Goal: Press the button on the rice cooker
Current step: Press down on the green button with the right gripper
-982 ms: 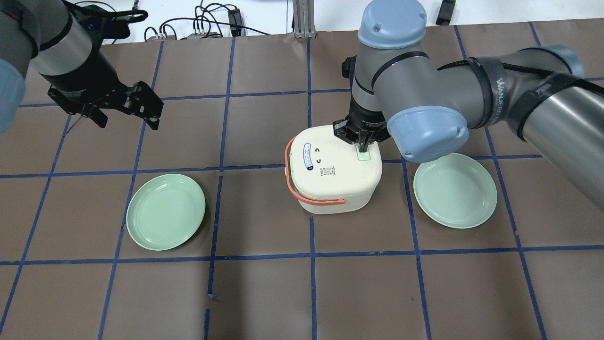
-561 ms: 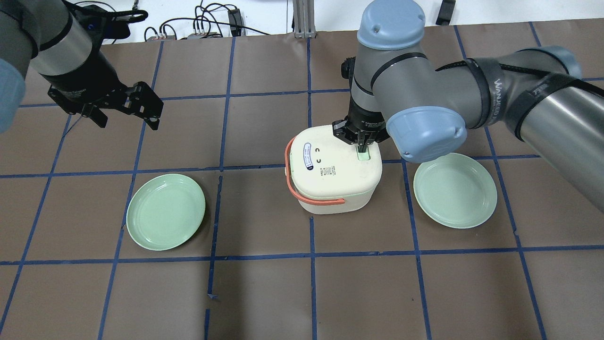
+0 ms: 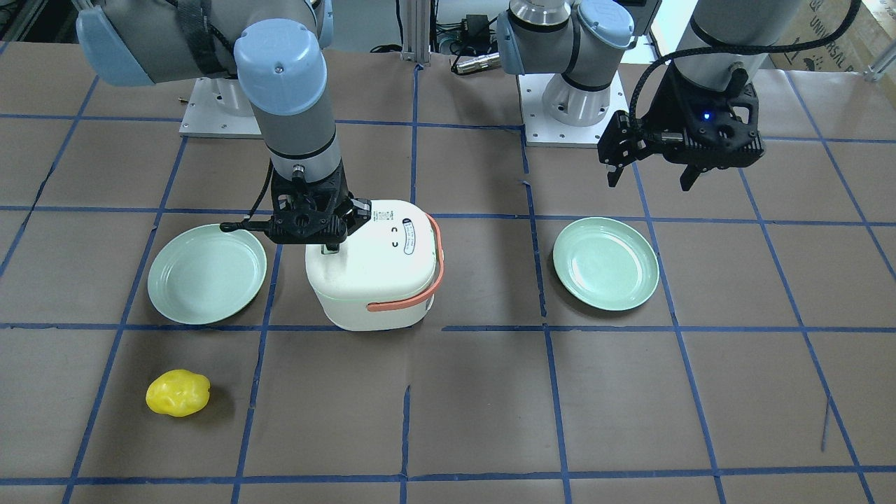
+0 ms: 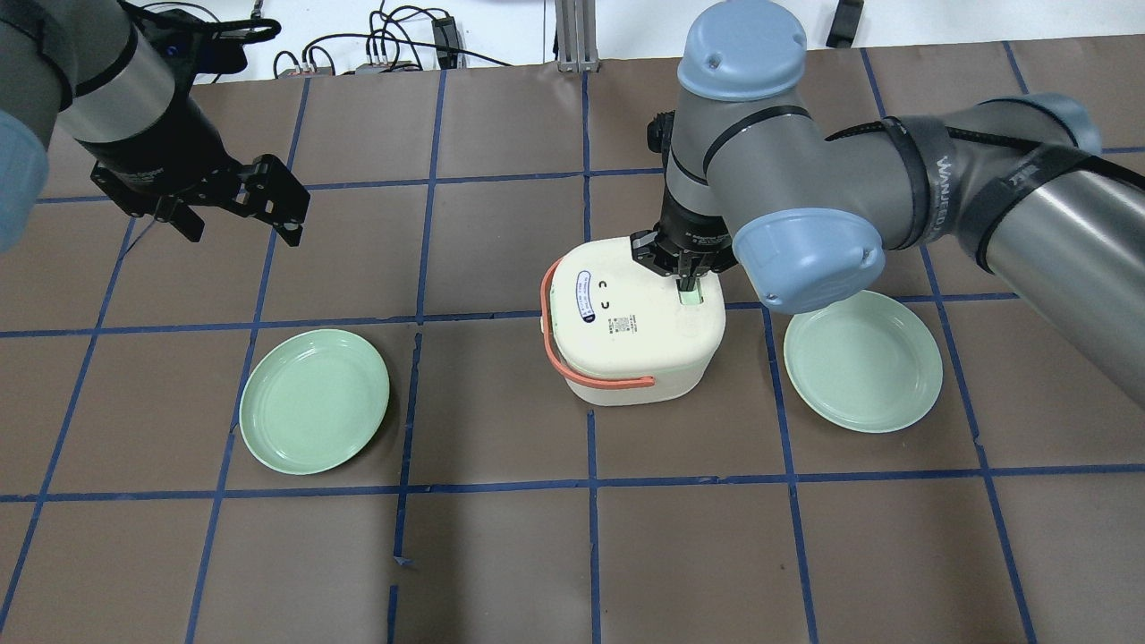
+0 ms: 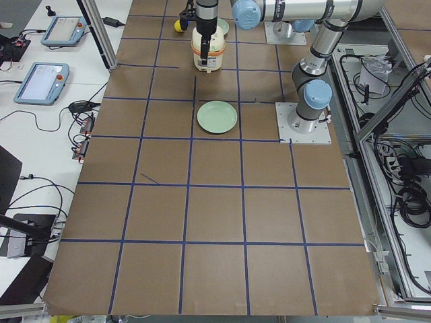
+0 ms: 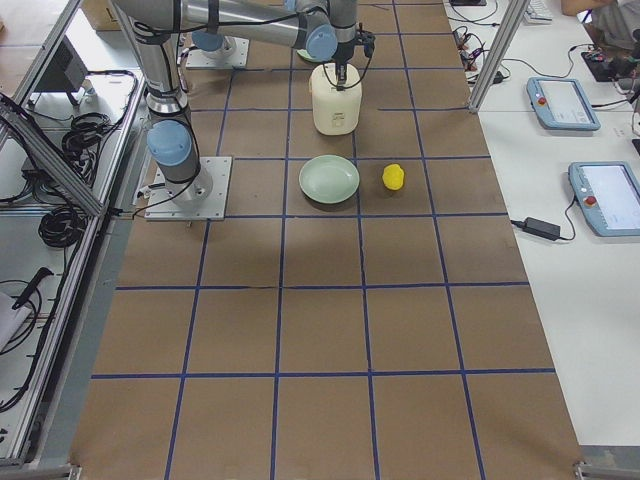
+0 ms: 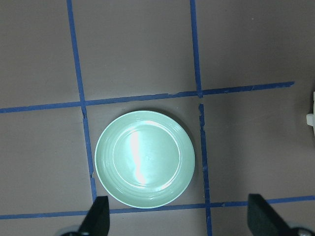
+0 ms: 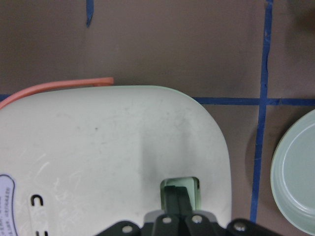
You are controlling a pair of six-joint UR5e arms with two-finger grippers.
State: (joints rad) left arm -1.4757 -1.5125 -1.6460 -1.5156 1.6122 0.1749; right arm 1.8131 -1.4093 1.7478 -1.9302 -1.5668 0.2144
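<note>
The cream rice cooker (image 4: pixel 631 335) with an orange handle stands mid-table; it also shows in the front-facing view (image 3: pixel 378 273). Its pale green button (image 4: pixel 692 298) sits in a recess at the lid's right edge. My right gripper (image 4: pixel 687 284) is shut and points straight down, its fingertips in the button's recess and touching the button (image 8: pixel 191 184) in the right wrist view. My left gripper (image 4: pixel 241 222) is open and empty. It hovers far to the left, above a green plate (image 7: pixel 144 160).
Two green plates lie on either side of the cooker, one on the left (image 4: pixel 315 401) and one on the right (image 4: pixel 863 360). A yellow object (image 3: pixel 178 393) lies near the right plate. Blue tape lines grid the brown table cover.
The right arm has shifted slightly with its shut fingertips staying at the button; less of the green button shows now. The left arm has not moved.
</note>
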